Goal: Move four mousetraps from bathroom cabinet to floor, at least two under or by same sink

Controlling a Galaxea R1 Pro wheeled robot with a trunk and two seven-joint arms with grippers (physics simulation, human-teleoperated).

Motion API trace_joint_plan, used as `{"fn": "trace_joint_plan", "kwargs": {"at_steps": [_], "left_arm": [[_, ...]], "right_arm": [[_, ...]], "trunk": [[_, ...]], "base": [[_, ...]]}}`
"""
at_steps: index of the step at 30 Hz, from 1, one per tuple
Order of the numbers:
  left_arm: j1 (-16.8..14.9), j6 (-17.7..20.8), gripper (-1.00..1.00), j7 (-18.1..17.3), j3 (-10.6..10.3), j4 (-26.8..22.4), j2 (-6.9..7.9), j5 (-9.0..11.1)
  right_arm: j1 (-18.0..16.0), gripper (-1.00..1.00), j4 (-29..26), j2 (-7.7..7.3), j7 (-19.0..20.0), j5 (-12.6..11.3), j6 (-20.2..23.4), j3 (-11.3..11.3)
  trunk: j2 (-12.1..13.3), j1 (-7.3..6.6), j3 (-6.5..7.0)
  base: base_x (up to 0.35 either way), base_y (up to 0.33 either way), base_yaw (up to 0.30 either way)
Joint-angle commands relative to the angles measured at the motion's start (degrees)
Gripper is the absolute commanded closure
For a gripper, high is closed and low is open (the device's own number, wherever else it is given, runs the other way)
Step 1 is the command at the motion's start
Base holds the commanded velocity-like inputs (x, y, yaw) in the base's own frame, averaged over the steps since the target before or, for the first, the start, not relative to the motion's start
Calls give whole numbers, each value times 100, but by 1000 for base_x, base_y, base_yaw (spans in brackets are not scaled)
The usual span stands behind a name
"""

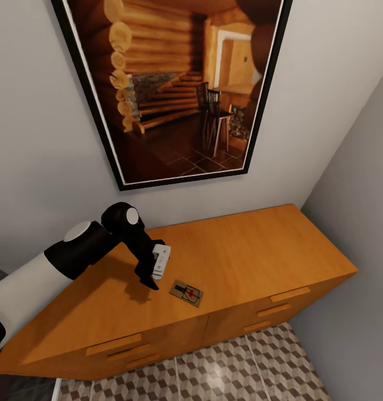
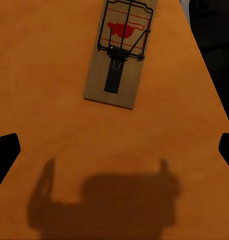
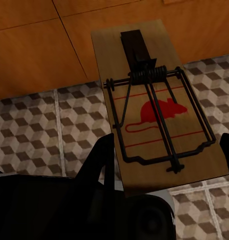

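Observation:
One mousetrap (image 1: 187, 292), a tan board with dark wire and a red mark, lies flat near the front edge of the cabinet (image 1: 258, 250) top. My left gripper (image 1: 150, 280) hangs just left of it, pointing down, a little above the wood. In the left wrist view that mousetrap (image 2: 122, 55) lies ahead of the open left gripper (image 2: 114, 152), whose fingertips (image 2: 5, 155) stand wide apart with nothing between them. A second mousetrap (image 3: 154, 105) sits between the fingers of my right gripper (image 3: 167, 155), held above the bathroom floor (image 3: 44, 130) in front of the cabinet drawers (image 3: 39, 55).
A large framed picture (image 1: 174, 83) hangs on the wall behind the cabinet. A grey side wall (image 1: 358, 211) closes in on the right. Cube-patterned floor tiles (image 1: 241, 367) show below the drawer fronts. The left gripper's shadow (image 2: 104, 200) falls on the cabinet top.

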Motion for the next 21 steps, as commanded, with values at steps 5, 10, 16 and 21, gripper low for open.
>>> {"fn": "trace_joint_plan", "kwargs": {"at_steps": [5,10,16,21], "left_arm": [[-7,63,-100,-30,-63,-12,3,-30],[-7,63,-100,-30,-145,-13,3,-32],[-7,63,-100,-30,-164,-13,3,-34],[-7,63,-100,-30,-166,-13,3,-36]], "right_arm": [[-4,100,6,1,36,-69,-20,30],[-4,100,6,1,36,-69,-20,30],[-4,100,6,1,36,-69,-20,30],[-4,100,6,1,36,-69,-19,30]], "trunk": [[-10,3,-10],[-10,3,-10],[-10,3,-10],[-10,3,-10]], "base": [[5,-5,0],[69,-109,0],[66,-91,0],[13,-16,0]]}}
